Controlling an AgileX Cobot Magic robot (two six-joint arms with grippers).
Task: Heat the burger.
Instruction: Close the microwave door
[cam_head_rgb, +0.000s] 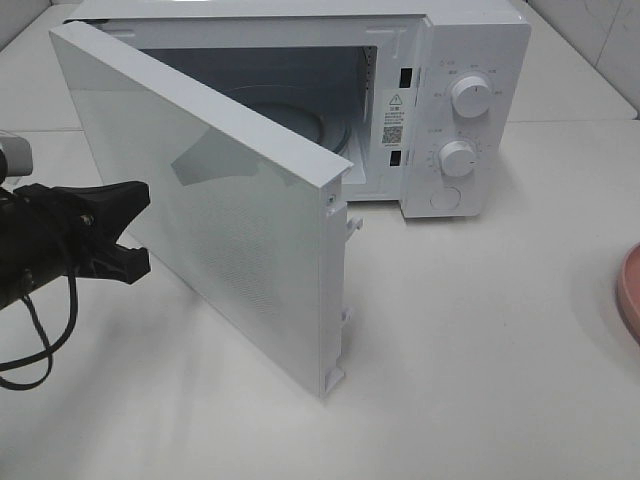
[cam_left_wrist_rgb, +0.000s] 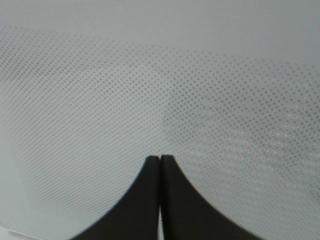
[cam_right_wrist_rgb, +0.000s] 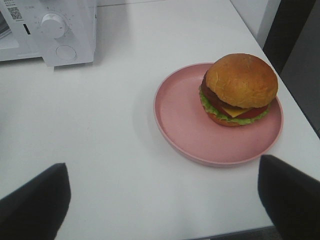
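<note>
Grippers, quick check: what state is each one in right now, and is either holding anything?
Left gripper: closed, empty, facing the microwave door.
Right gripper: open, empty, short of the burger on the pink plate.

White microwave (cam_head_rgb: 455, 110), door (cam_head_rgb: 215, 200) swung open, left end effector (cam_head_rgb: 125, 230) beside door

Exterior high: downward, front-on to boxy white microwave (cam_head_rgb: 440, 110) | Left wrist: close against dotted glass door (cam_left_wrist_rgb: 160, 75) | Right wrist: shares microwave (cam_right_wrist_rgb: 55, 30).
</note>
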